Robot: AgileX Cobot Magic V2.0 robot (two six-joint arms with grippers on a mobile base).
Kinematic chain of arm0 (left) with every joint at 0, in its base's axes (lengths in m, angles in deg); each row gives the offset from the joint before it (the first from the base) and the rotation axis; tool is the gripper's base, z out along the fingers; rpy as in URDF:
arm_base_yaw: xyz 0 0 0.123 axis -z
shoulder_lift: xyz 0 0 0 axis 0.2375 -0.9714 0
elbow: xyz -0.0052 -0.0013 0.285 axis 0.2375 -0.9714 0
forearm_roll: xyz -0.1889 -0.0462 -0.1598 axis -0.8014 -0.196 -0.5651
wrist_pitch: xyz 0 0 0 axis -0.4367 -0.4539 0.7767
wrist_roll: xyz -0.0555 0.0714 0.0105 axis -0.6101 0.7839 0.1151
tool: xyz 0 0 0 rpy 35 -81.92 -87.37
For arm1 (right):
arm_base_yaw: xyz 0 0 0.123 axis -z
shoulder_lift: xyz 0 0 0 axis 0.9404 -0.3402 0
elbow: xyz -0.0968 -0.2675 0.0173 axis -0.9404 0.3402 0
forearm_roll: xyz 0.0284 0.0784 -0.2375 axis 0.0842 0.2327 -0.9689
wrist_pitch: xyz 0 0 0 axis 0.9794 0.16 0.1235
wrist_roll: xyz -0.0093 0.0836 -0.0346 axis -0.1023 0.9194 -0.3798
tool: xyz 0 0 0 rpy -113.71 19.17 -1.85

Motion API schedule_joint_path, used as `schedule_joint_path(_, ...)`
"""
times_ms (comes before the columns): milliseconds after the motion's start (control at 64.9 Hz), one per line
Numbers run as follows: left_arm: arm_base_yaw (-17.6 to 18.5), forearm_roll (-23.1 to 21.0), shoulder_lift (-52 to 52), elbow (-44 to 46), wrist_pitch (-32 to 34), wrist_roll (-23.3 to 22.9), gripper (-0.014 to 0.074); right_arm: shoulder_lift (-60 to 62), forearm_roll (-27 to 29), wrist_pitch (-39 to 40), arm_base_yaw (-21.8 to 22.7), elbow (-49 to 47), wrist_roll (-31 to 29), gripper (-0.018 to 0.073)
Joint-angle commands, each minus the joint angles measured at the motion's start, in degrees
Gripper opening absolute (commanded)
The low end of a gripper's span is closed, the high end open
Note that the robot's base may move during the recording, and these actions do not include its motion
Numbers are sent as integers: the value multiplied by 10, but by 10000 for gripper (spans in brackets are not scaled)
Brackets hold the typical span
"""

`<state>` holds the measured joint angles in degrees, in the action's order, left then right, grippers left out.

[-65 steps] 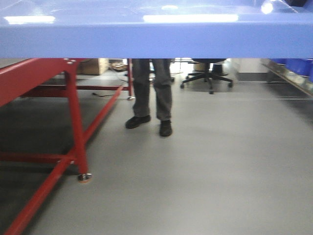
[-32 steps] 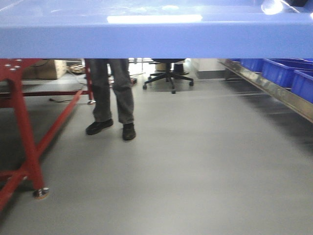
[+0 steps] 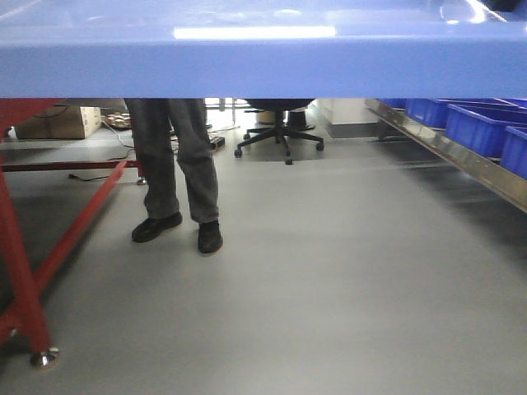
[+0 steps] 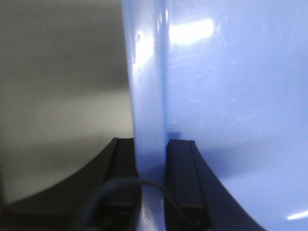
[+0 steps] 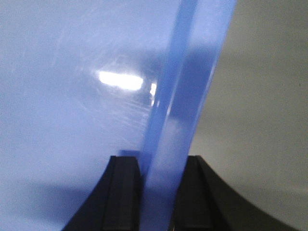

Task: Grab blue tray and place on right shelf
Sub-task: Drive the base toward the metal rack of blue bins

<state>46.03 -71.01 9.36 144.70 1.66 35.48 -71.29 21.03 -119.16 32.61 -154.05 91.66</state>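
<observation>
1. While it hangs high across the front view, the shallow glossy periwinkle-blue plastic tray (image 3: 263, 58) is carried level, well above the grey floor (image 3: 346, 288).
2. The left gripper (image 4: 151, 147) pinches one flared rim between its black fingers.
3. The right gripper (image 5: 159, 163) clamps the opposite rim likewise.
4. The metal rack shelf (image 3: 461, 156), shiny-railed, runs along the right, apart from the tray, holding darker blue bins (image 3: 482, 123).
5. A person in grey trousers (image 3: 177, 164) stands beside a red table frame (image 3: 20, 280).

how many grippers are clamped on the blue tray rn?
2. Left gripper: jaws shut on the blue tray rim, left wrist view. Right gripper: same on the rim, right wrist view. None hidden.
</observation>
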Motion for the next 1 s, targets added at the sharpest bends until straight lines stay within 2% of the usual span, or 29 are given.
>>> schedule_joint_path(0,9,-24,15,19,-40,12,-48,13,3,49,-4,-17,-22,55)
schedule_joint_path(986,9,-26,15,19,-40,12,-48,13,3,49,-4,-17,-22,55)
